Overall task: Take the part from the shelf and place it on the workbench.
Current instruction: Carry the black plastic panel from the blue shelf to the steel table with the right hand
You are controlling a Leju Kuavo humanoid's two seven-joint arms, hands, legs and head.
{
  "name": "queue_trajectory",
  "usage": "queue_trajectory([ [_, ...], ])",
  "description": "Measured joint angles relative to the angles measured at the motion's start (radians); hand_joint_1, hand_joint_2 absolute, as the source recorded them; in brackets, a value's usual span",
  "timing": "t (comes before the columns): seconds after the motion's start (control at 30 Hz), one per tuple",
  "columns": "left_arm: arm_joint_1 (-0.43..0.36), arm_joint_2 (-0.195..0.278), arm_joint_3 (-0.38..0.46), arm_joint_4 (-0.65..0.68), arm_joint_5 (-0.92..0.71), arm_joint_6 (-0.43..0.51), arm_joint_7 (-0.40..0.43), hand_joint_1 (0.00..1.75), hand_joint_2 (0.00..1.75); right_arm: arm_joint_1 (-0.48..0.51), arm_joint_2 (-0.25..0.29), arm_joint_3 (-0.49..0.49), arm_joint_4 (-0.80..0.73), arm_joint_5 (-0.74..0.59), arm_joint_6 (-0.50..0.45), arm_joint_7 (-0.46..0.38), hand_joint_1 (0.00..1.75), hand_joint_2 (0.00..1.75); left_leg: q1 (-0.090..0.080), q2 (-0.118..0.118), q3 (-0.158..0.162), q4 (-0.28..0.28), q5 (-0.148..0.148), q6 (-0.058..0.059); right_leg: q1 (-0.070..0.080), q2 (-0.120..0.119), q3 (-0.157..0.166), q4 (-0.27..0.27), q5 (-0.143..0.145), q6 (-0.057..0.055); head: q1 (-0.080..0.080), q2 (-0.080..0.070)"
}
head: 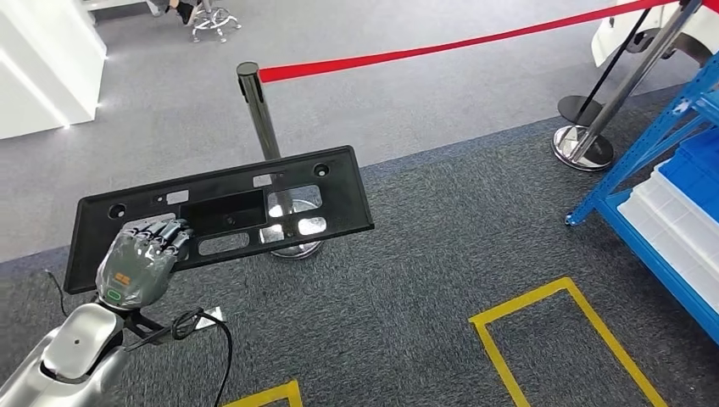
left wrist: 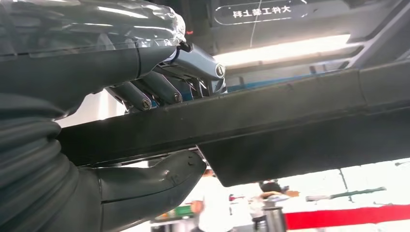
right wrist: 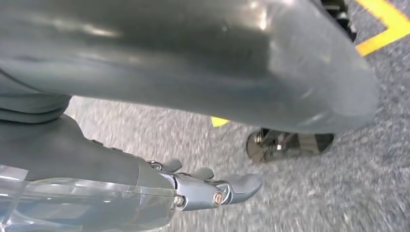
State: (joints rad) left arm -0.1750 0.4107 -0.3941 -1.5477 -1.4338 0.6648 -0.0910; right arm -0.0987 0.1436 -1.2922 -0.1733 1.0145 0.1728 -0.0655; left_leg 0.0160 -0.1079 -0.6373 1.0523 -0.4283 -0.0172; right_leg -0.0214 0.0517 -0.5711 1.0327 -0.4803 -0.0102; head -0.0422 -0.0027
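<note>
- Grey carpet floor (head: 407,280) underfoot, yellow tape outline (head: 560,339) marked on it.
- Chrome stanchion post (head: 259,106) directly behind the part, red barrier belt (head: 441,47) running off to a second stanchion (head: 593,127).
- Blue shelf rack (head: 653,153) at right, holding white trays (head: 678,229).
- Black plastic panel (head: 220,212): long, flat, rectangular, several cut-outs and holes; held above floor, tilted.
- Left hand (head: 140,263) grips panel at its left end, fingers (left wrist: 145,94) over the edge, thumb beneath.
- Right hand (right wrist: 203,188) hangs over carpet, fingers extended, holding nothing.
</note>
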Motion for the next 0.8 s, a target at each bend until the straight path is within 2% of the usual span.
queue_trajectory([
  [0.07, 0.009, 0.011, 0.007, -0.011, -0.001, -0.001, 0.006, 1.75, 1.75, 0.003, 0.003, 0.001, 0.000, 0.004, 0.000, -0.006, 0.00, 0.00, 0.000, 0.062, -0.041, 0.089, -0.052, -0.005, 0.002, -0.030, 0.004, -0.007, 0.002, -0.012, 0.000, 0.000],
  [0.1, 0.011, 0.015, 0.010, -0.015, -0.002, -0.003, 0.008, 1.75, 1.75, 0.005, 0.004, 0.002, 0.000, 0.005, 0.000, -0.009, 0.00, 0.00, 0.000, 0.083, -0.071, 0.155, -0.083, -0.009, 0.005, -0.045, 0.004, -0.007, 0.001, -0.016, 0.000, 0.000],
  [0.13, 0.016, 0.016, 0.013, -0.019, -0.003, -0.007, 0.012, 1.75, 1.75, 0.006, 0.004, 0.004, 0.000, 0.007, 0.001, -0.013, 0.00, 0.00, 0.002, 0.092, -0.098, 0.215, -0.107, -0.012, 0.008, -0.061, 0.005, -0.007, 0.000, -0.017, 0.000, 0.000],
  [0.17, 0.023, 0.018, 0.015, -0.023, -0.005, -0.012, 0.015, 1.75, 1.75, 0.007, 0.005, 0.006, 0.000, 0.009, 0.003, -0.019, 0.00, 0.00, 0.003, 0.097, -0.113, 0.250, -0.115, -0.014, 0.009, -0.076, 0.005, -0.007, -0.002, -0.018, 0.000, 0.000],
  [0.2, 0.030, 0.022, 0.019, -0.027, -0.008, -0.016, 0.017, 1.75, 1.75, 0.006, 0.005, 0.009, 0.000, 0.012, 0.005, -0.025, 0.00, 0.00, 0.004, 0.100, -0.109, 0.249, -0.106, -0.015, 0.010, -0.090, 0.006, -0.007, -0.003, -0.018, 0.000, 0.000],
  [0.23, 0.038, 0.025, 0.022, -0.030, -0.010, -0.019, 0.019, 1.75, 1.75, 0.006, 0.005, 0.012, 0.000, 0.014, 0.007, -0.031, 0.00, 0.00, 0.004, 0.106, -0.085, 0.209, -0.082, -0.015, 0.011, -0.103, 0.008, -0.007, -0.005, -0.017, 0.000, 0.000],
  [0.3, 0.046, 0.033, 0.029, -0.039, -0.011, -0.020, 0.021, 1.75, 1.75, 0.006, 0.006, 0.015, 0.000, 0.017, 0.008, -0.038, 0.00, 0.00, -0.002, 0.147, -0.008, 0.073, -0.030, -0.010, 0.015, -0.127, 0.014, -0.006, -0.011, -0.010, 0.000, 0.000],
  [0.33, 0.047, 0.035, 0.033, -0.044, -0.011, -0.020, 0.022, 1.75, 1.75, 0.006, 0.006, 0.016, 0.000, 0.018, 0.008, -0.039, 0.00, 0.00, -0.006, 0.166, 0.020, 0.020, -0.016, -0.003, 0.018, -0.138, 0.016, -0.006, -0.014, -0.006, 0.000, 0.000],
  [0.37, 0.048, 0.037, 0.037, -0.048, -0.011, -0.020, 0.023, 1.75, 1.75, 0.005, 0.007, 0.017, 0.000, 0.019, 0.008, -0.040, 0.00, 0.00, -0.011, 0.178, 0.034, -0.010, -0.012, 0.003, 0.021, -0.149, 0.018, -0.006, -0.016, -0.001, 0.000, 0.000],
  [0.4, 0.049, 0.038, 0.040, -0.051, -0.011, -0.020, 0.024, 1.75, 1.75, 0.005, 0.007, 0.017, 0.000, 0.019, 0.008, -0.040, 0.00, 0.00, -0.016, 0.176, 0.035, -0.017, -0.015, 0.009, 0.023, -0.160, 0.019, -0.007, -0.018, 0.003, 0.000, 0.000],
  [0.43, 0.052, 0.041, 0.042, -0.054, -0.011, -0.020, 0.024, 1.75, 1.75, 0.003, 0.008, 0.018, 0.000, 0.019, 0.008, -0.041, 0.00, 0.00, -0.016, 0.163, 0.033, -0.020, -0.012, 0.015, 0.023, -0.172, 0.022, -0.008, -0.019, 0.007, 0.000, 0.000],
  [0.47, 0.056, 0.043, 0.043, -0.056, -0.011, -0.020, 0.024, 1.75, 1.75, 0.002, 0.009, 0.019, 0.000, 0.020, 0.009, -0.041, 0.00, 0.00, -0.014, 0.152, 0.034, -0.024, -0.009, 0.021, 0.022, -0.173, 0.025, -0.007, -0.023, 0.012, 0.000, 0.000],
  [0.5, 0.059, 0.046, 0.044, -0.058, -0.012, -0.019, 0.025, 1.75, 1.75, 0.000, 0.010, 0.020, 0.000, 0.020, 0.010, -0.041, 0.00, 0.00, -0.012, 0.140, 0.035, -0.029, -0.005, 0.027, 0.020, -0.157, 0.023, 0.004, -0.034, 0.016, 0.000, 0.000],
  [0.53, 0.061, 0.048, 0.046, -0.060, -0.014, -0.018, 0.027, 1.75, 1.75, 0.000, 0.010, 0.021, 0.000, 0.020, 0.011, -0.040, 0.00, 0.00, -0.009, 0.130, 0.037, -0.035, -0.001, 0.033, 0.018, -0.131, 0.012, 0.034, -0.054, 0.020, 0.000, 0.000],
  [0.6, 0.063, 0.046, 0.050, -0.063, -0.020, -0.014, 0.034, 1.75, 1.75, 0.002, 0.010, 0.023, 0.000, 0.018, 0.010, -0.035, 0.00, 0.00, -0.007, 0.110, 0.037, -0.038, 0.003, 0.041, 0.015, -0.073, -0.042, 0.148, -0.116, 0.022, 0.000, 0.000],
  [0.63, 0.064, 0.044, 0.051, -0.064, -0.024, -0.011, 0.037, 1.75, 1.75, 0.002, 0.010, 0.023, 0.000, 0.016, 0.009, -0.031, 0.00, 0.00, -0.008, 0.098, 0.037, -0.038, 0.003, 0.043, 0.015, -0.061, -0.076, 0.212, -0.142, 0.022, 0.000, 0.000],
  [0.67, 0.066, 0.041, 0.053, -0.064, -0.028, -0.010, 0.040, 1.75, 1.75, 0.003, 0.011, 0.023, 0.000, 0.014, 0.008, -0.026, 0.00, 0.00, -0.009, 0.086, 0.037, -0.037, 0.002, 0.043, 0.015, -0.056, -0.101, 0.256, -0.151, 0.022, 0.000, 0.000],
  [0.7, 0.067, 0.039, 0.055, -0.064, -0.031, -0.009, 0.042, 1.75, 1.75, 0.004, 0.011, 0.023, 0.001, 0.012, 0.007, -0.020, 0.00, 0.00, -0.009, 0.071, 0.037, -0.036, 0.002, 0.043, 0.015, -0.054, -0.112, 0.265, -0.139, 0.021, 0.000, 0.000],
  [0.73, 0.067, 0.036, 0.057, -0.064, -0.034, -0.008, 0.042, 1.75, 1.75, 0.005, 0.011, 0.023, 0.001, 0.008, 0.005, -0.014, 0.00, 0.00, -0.009, 0.057, 0.037, -0.034, 0.001, 0.043, 0.015, -0.051, -0.105, 0.238, -0.108, 0.020, 0.000, 0.000],
  [0.77, 0.066, 0.034, 0.058, -0.063, -0.034, -0.006, 0.042, 1.75, 1.75, 0.005, 0.011, 0.023, 0.001, 0.005, 0.003, -0.007, 0.00, 0.00, -0.009, 0.043, 0.037, -0.032, 0.000, 0.042, 0.014, -0.042, -0.084, 0.181, -0.067, 0.018, 0.000, 0.000],
  [0.8, 0.064, 0.032, 0.059, -0.062, -0.033, -0.005, 0.041, 1.75, 1.75, 0.005, 0.011, 0.023, 0.001, 0.001, 0.000, 0.000, 0.00, 0.00, -0.009, 0.030, 0.037, -0.029, -0.001, 0.040, 0.012, -0.018, -0.058, 0.114, -0.031, 0.015, 0.000, 0.000],
])
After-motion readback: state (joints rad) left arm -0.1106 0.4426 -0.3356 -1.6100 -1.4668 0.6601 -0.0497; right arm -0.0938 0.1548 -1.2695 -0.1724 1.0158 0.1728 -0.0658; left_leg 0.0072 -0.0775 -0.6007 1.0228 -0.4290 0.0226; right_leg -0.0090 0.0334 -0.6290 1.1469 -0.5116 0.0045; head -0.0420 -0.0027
